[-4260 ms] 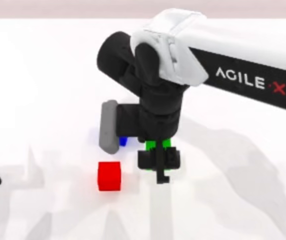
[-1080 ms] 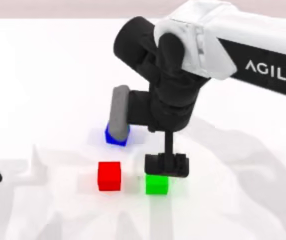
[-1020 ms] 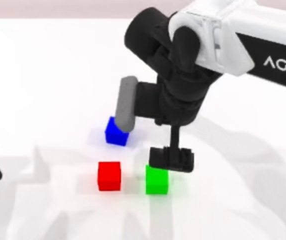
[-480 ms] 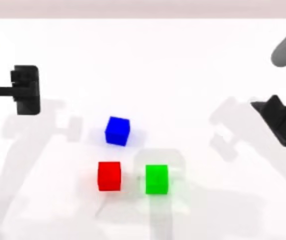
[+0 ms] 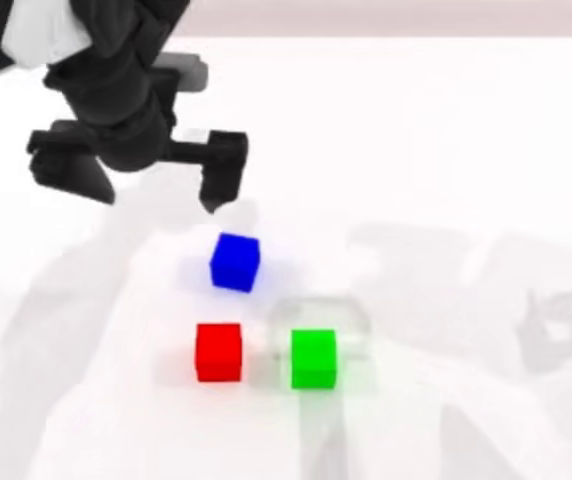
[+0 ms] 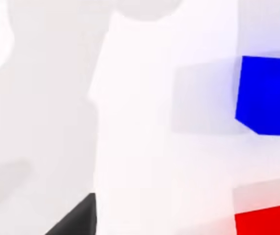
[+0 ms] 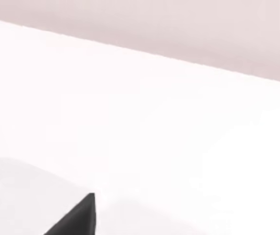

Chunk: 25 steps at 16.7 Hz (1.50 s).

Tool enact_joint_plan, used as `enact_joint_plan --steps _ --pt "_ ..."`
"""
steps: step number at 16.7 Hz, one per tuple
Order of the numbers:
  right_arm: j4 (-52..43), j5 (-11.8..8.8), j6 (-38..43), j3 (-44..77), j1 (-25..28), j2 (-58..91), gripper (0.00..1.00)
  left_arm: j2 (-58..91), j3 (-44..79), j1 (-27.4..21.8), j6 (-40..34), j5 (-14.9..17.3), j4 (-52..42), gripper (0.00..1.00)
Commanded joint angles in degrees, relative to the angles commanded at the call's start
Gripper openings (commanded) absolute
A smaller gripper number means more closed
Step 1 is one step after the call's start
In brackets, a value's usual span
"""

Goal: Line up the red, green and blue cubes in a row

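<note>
Hovering left gripper [image 5: 221,185], fingers spread wide. Blue cube [image 5: 234,262] lay just below it, nearer than red cube [image 5: 218,352].

the right arm has gone from over the bench and is out of the top view. the left hand [image 5: 221,180] has swung in from the left edge and now hangs just behind the blue cube [image 5: 234,262], near it.
</note>
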Motion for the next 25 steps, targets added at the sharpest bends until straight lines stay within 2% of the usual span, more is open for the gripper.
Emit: enact_joint_plan --steps 6,13,16,21,25 --pt "11.45 1.92 6.89 -16.97 -6.30 -19.21 1.00 17.92 17.97 -4.90 -2.43 -0.23 -9.95 1.00" --pt "12.87 2.23 7.73 -18.99 -7.01 -21.32 1.00 20.07 20.08 -5.18 -2.67 -0.29 -10.90 1.00" --pt "12.87 2.23 7.73 -18.99 -7.01 -21.32 1.00 20.69 18.11 -5.29 -2.53 -0.31 -8.59 1.00" --pt "12.87 2.23 7.73 -18.99 -7.01 -21.32 1.00 23.71 10.55 -5.36 -2.56 -0.28 2.61 1.00" --pt "12.87 2.23 7.73 -18.99 -7.01 -21.32 1.00 24.50 8.90 -5.40 -2.58 -0.27 4.62 1.00"
